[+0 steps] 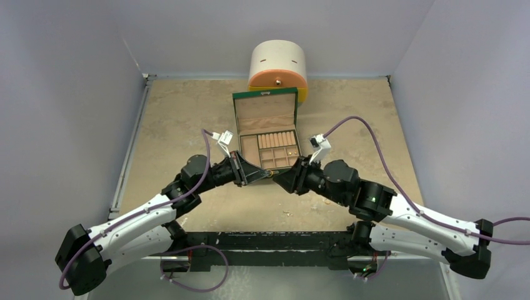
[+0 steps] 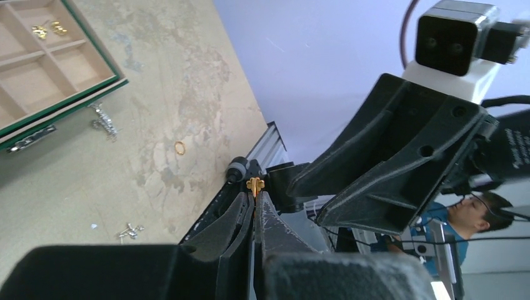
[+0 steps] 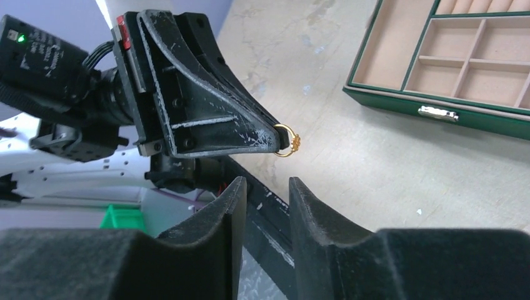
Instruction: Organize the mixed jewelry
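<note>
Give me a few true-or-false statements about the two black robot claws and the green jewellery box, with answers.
1. The left gripper pinches a small gold ornamented ring. True.
2. The right gripper grips a ring too. False: its fingers stand apart, with nothing between them.
3. The green jewellery box with tan lining is shut. False: its lid stands open.
4. A plain gold ring lies on the beige tabletop, outside the box. True.
5. Every compartment is empty. False: small gold pieces lie in one.
</note>
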Controlling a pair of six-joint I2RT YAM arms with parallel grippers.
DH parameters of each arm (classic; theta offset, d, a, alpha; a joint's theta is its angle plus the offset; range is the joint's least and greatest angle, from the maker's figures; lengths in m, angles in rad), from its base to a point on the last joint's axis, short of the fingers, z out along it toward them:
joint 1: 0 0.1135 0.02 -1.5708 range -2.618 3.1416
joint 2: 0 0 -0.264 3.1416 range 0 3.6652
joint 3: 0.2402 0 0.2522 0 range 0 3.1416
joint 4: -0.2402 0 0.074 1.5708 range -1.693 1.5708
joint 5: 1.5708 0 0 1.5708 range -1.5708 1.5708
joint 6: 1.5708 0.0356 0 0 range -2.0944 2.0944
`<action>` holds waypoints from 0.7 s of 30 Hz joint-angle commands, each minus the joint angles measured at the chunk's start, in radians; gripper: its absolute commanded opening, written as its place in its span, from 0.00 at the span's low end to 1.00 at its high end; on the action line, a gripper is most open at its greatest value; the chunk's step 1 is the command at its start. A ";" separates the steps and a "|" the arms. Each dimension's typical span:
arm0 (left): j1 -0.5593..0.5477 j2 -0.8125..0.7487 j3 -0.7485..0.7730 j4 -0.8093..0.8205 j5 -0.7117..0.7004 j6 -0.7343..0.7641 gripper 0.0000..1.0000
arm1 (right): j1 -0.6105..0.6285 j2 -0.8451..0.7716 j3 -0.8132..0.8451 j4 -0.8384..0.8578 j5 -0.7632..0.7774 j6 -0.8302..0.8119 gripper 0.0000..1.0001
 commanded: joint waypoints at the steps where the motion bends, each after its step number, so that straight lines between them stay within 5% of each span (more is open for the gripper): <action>1: -0.002 -0.016 -0.011 0.169 0.098 -0.016 0.00 | 0.004 -0.066 -0.029 0.091 -0.077 -0.017 0.37; 21: -0.006 -0.099 -0.016 0.340 0.289 -0.089 0.00 | 0.002 -0.179 -0.105 0.338 -0.280 -0.019 0.46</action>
